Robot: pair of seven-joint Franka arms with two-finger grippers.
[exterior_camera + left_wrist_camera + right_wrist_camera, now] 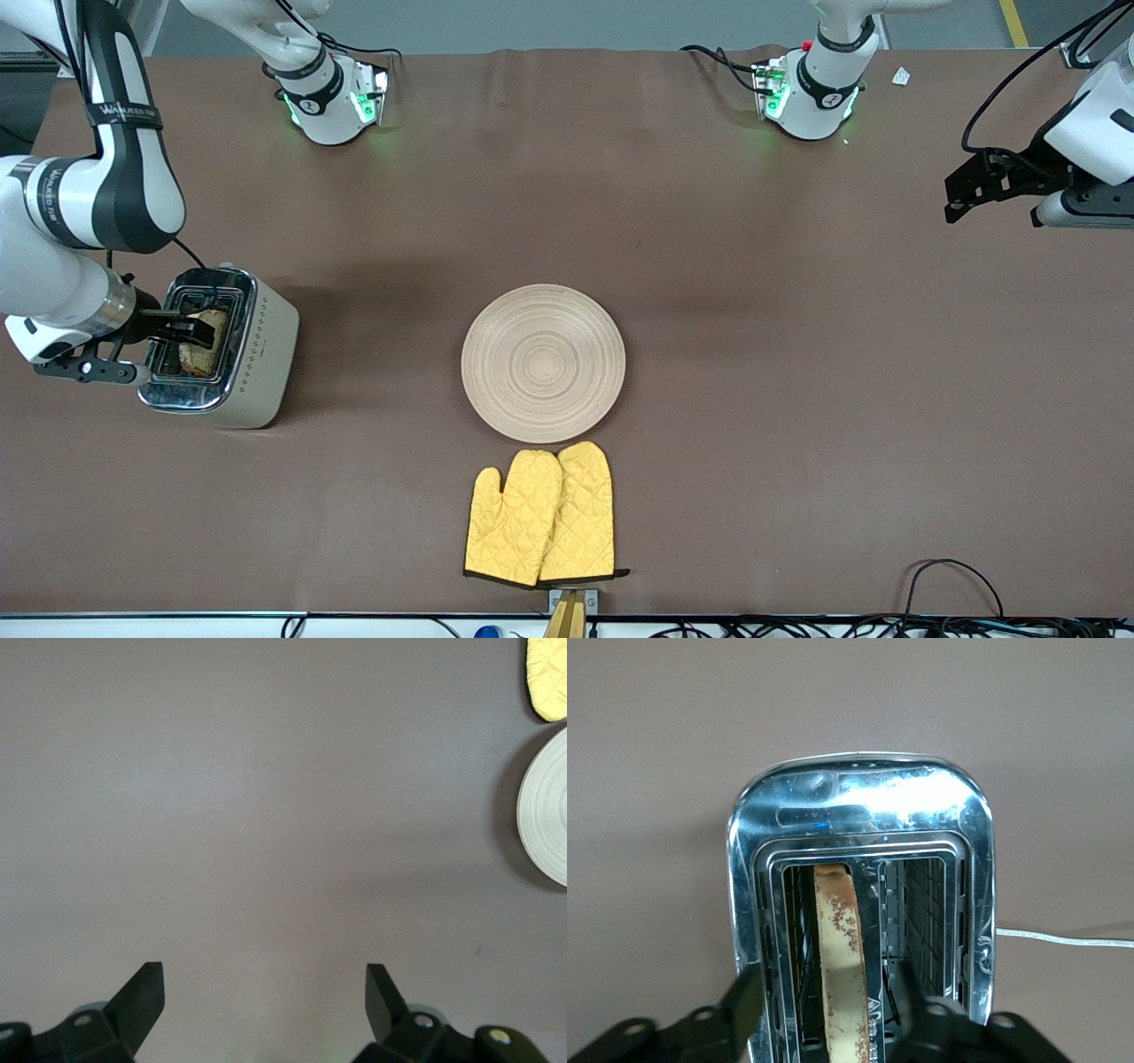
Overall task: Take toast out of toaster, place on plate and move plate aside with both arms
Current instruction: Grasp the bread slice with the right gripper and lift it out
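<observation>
Right wrist view: right gripper (833, 1014) sits over the boxy cream toaster with the chrome top (859, 806), jaws straddling the speckled light-brown toast slice (840, 957) that stands on edge in one slot. They look part-closed, but contact isn't clear, so I can't tell if it's gripped; presumably lined up for a straight lift. Round pale wooden plate (543, 362) lies beside the toaster toward the left arm's end, bare, ready to receive. Yellow quilted oven mitts (540, 518) lie next to the plate, nearer the front camera. Left gripper (264, 1001) waits spread wide over bare brown table (797, 354), well apart from the toaster.
</observation>
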